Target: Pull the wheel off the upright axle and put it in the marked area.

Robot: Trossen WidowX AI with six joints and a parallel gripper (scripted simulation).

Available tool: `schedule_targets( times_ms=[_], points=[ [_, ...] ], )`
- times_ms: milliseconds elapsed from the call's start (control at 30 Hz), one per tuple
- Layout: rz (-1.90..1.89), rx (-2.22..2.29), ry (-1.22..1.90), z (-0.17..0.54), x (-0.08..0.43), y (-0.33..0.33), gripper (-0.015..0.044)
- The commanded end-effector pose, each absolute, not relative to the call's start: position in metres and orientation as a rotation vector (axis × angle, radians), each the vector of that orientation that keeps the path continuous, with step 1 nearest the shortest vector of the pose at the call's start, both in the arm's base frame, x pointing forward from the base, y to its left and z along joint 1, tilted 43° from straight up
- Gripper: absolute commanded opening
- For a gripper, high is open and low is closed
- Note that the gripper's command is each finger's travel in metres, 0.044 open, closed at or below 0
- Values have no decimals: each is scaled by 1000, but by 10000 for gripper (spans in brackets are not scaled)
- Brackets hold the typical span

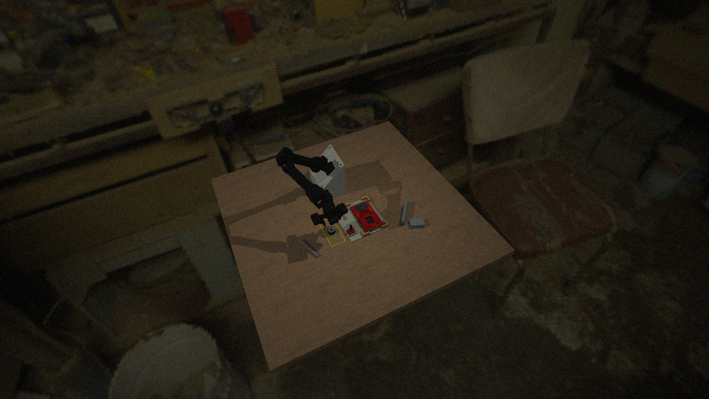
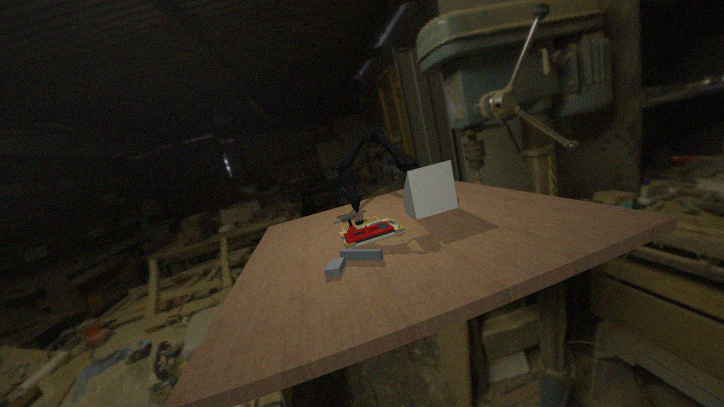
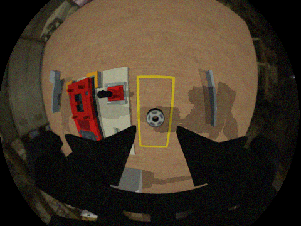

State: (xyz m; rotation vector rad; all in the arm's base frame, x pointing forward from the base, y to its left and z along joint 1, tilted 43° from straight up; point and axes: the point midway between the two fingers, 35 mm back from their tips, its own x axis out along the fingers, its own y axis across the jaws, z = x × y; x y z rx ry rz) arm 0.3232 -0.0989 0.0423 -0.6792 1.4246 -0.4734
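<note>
The wheel (image 1: 330,230) (image 2: 358,221) (image 3: 150,117), a black tyre with a grey hub, lies flat on the table. In the wrist view it is inside the yellow outline of the marked area (image 1: 338,243) (image 3: 138,110). My gripper (image 1: 330,221) (image 2: 357,211) (image 3: 156,129) is open above the wheel, with nothing between its fingers. A gap shows on each side between the wheel and the fingertips in the wrist view. The upright black axle (image 1: 350,227) (image 2: 349,223) (image 3: 105,93) stands bare on its small red block beside the marked area.
The red model body (image 1: 366,215) (image 3: 83,107) lies beyond the axle on a pale plate (image 3: 116,75). Grey bar (image 1: 308,246) (image 3: 213,100) lies on the area's other side. Another bar (image 1: 404,213) (image 2: 362,254) and a grey block (image 1: 416,223) (image 2: 334,267) lie past the model. A pale wedge (image 2: 432,189) stands near the arm's base.
</note>
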Motion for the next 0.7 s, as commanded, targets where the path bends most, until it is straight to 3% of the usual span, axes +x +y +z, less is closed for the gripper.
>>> schedule_targets(
  times_ms=[0,133,233,667],
  points=[
    [-472,-678,1435,41,313,-93,352],
    [-473,-674,1444,50,255,-58,440],
    [-479,-678,1446,53,232,-49,440],
    [-479,-678,1446,53,232,-49,440]
  ],
)
